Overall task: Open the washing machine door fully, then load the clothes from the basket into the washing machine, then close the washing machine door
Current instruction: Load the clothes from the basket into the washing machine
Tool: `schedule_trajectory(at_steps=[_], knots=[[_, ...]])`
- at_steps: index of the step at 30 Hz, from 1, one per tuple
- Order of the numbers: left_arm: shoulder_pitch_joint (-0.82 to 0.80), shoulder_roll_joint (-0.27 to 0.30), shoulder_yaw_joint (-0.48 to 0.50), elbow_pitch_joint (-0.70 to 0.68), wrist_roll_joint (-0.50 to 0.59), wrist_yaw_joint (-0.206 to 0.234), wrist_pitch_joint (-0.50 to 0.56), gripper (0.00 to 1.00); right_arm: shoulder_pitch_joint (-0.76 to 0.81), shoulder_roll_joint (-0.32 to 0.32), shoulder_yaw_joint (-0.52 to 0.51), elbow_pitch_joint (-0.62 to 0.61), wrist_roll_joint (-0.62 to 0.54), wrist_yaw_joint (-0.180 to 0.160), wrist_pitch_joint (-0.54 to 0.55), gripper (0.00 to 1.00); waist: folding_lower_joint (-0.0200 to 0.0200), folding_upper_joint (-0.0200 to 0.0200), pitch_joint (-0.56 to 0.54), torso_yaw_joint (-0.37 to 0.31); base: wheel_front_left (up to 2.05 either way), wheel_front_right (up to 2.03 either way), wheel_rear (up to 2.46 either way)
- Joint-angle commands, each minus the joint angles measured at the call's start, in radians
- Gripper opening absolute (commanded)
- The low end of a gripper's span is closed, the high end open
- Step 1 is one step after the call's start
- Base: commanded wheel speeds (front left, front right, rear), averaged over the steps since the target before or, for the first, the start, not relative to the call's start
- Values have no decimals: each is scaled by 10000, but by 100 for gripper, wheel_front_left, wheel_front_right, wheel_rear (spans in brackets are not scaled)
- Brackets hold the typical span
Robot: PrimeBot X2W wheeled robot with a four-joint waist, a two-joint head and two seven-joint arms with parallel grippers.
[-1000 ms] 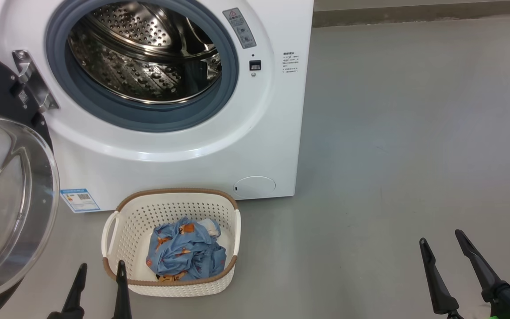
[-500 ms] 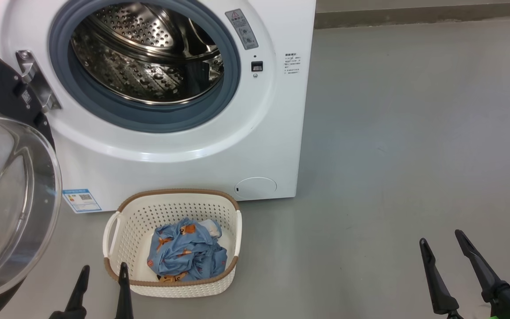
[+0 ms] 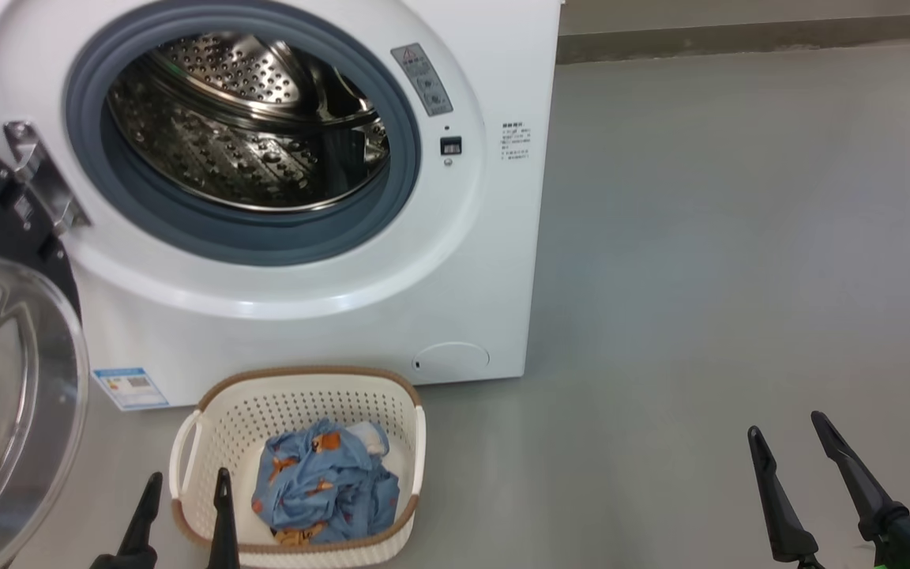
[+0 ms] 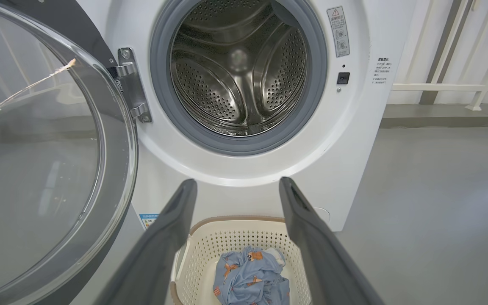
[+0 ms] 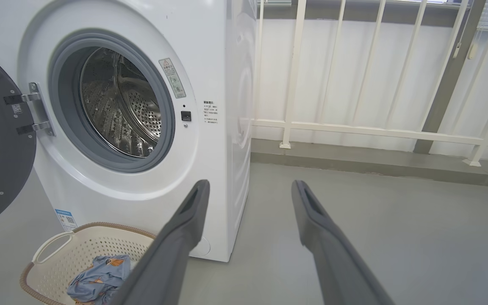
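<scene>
We see the washing machine door (image 3: 5,379) swung wide at 9 o'clock: black rim, clear glass bowl. The clothes (image 3: 321,482), crumpled lt-blue w/ orange prints + cream bit, lie in the basket (image 3: 297,379) on the floor (image 3: 700,276), 6 o'clock of the washing machine (image 3: 305,316). Left gripper (image 3: 189,474) & right gripper (image 3: 786,423): both spread, empty.

The basket (image 3: 305,371) sits on the floor (image 3: 739,237) just before the washing machine (image 3: 329,332), with the clothes (image 3: 321,482) in it. The washing machine door (image 3: 5,411) stands out at the machine's left. The left hand (image 3: 188,474) is at the basket's near left corner, the right hand (image 3: 786,423) well off to the right.
</scene>
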Motion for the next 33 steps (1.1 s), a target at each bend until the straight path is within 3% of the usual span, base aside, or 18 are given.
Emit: schedule_trajectory(at_steps=[1,11,33], knots=[[-227,208,298,-329,-76,29,-59,100,-37,-143,196,-212,103,16,-49,100,0,0,3,4,181,-181,0],[-241,240,282,-283,-153,129,-21,100,-55,-175,271,-183,156,16,-49,100,0,0,14,18,106,-106,0],[-260,304,173,-234,-246,294,-85,100,-99,-192,288,-120,155,16,-49,100,0,0,70,50,3,-3,0]])
